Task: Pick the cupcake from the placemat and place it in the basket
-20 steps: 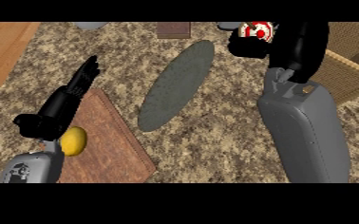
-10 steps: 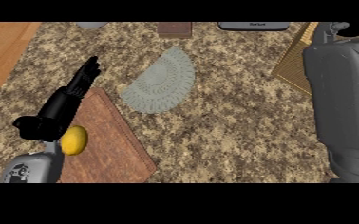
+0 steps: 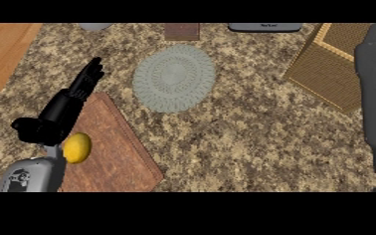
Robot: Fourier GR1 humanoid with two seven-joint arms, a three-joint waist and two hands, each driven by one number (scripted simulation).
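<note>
The round grey-green placemat lies on the counter's middle with nothing on it. No cupcake shows in this view. The woven tan basket stands at the right, cut off by the edge. My left hand rests at the left with straight fingers pointing away, holding nothing. Of my right arm only a strip of grey forearm shows along the right edge, over the basket's side; its hand is out of view.
A brown cutting board lies at the lower left with a yellow lemon on it, beside my left wrist. A small brown block and two grey objects sit along the far edge. Speckled counter lies between placemat and basket.
My right arm, which held the red and white cupcake to the right of the placemat a second ago, has swung right and mostly left the view. More of the basket has come into sight. The left hand stays put.
</note>
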